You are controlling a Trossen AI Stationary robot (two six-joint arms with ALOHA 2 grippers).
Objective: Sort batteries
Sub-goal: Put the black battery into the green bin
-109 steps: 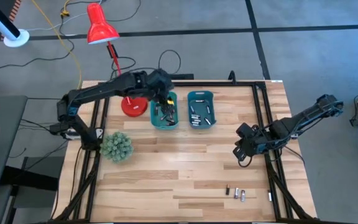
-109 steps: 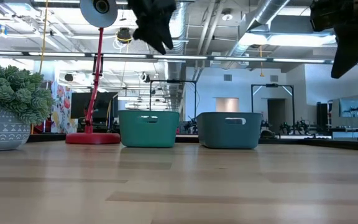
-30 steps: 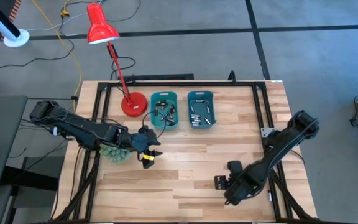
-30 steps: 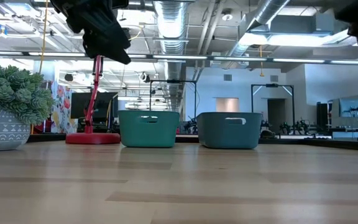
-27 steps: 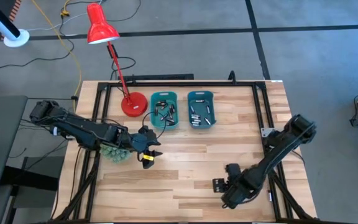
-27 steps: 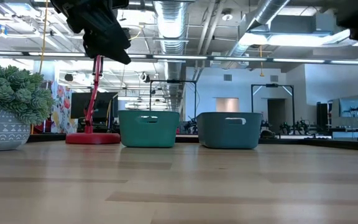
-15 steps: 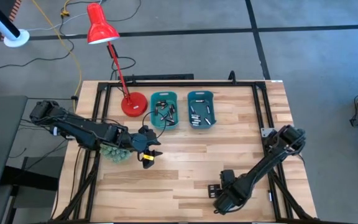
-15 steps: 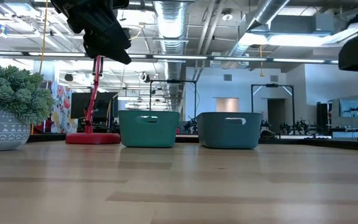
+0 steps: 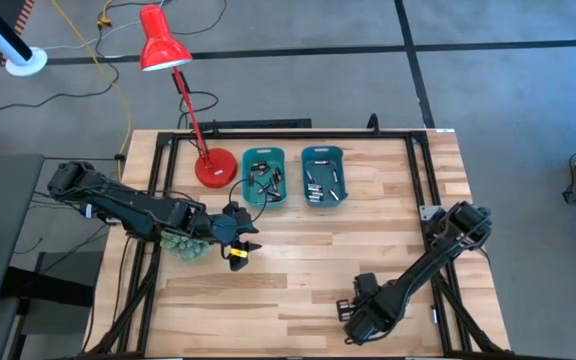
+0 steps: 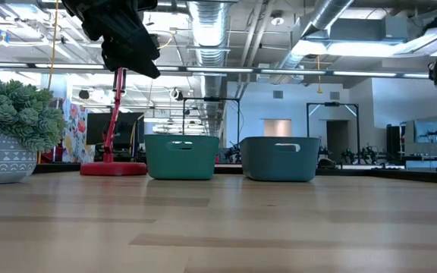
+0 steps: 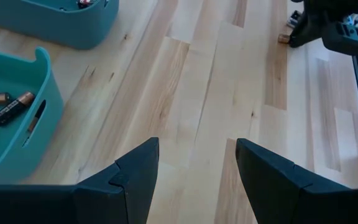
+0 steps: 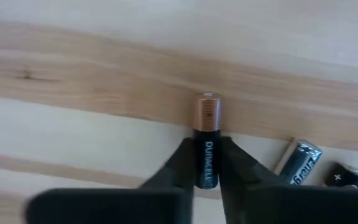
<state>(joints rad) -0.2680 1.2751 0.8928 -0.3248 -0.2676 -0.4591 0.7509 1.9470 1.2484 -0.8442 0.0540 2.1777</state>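
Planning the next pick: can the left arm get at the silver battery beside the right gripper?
Probably not now: the left gripper hangs open mid-table, and the right gripper, pinching the Duracell battery, crowds the silver battery.

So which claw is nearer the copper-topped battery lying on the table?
Right. The right claw straddles the copper-topped battery; the left claw hovers far off, near the plant.

A grey floor [image 9: 298, 90] crossed by dark seams surrounds the wooden table [image 9: 298, 265] — a yellow cable [image 9: 108, 70] trails over it. Behind, an open hall: exposed ceiling ducts [image 10: 203, 23], strip lights [image 10: 370, 74], white walls [image 10: 294, 95].
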